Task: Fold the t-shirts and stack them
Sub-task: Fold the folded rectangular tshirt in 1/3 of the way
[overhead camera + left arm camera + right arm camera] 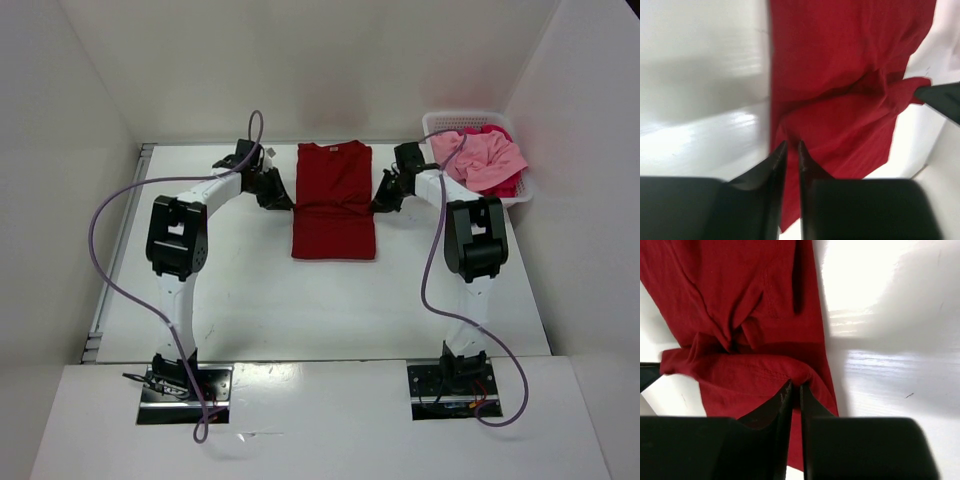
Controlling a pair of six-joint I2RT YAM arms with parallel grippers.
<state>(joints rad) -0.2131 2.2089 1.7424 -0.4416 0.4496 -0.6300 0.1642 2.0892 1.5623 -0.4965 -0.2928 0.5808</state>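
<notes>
The dark red t-shirt lies flat at the table's middle back, folded into a long narrow panel, collar away from me. My left gripper is at its left edge. In the left wrist view its jaws stand a narrow gap apart over the red cloth, nothing pinched. My right gripper is at the shirt's right edge, its jaws closed, with a raised fold of the red cloth bunched against the tips. The light pink t-shirt and the magenta t-shirt lie crumpled in the basket.
A white mesh basket stands at the back right corner, against the right wall. White walls close in the table on the left, back and right. Purple cables loop off both arms.
</notes>
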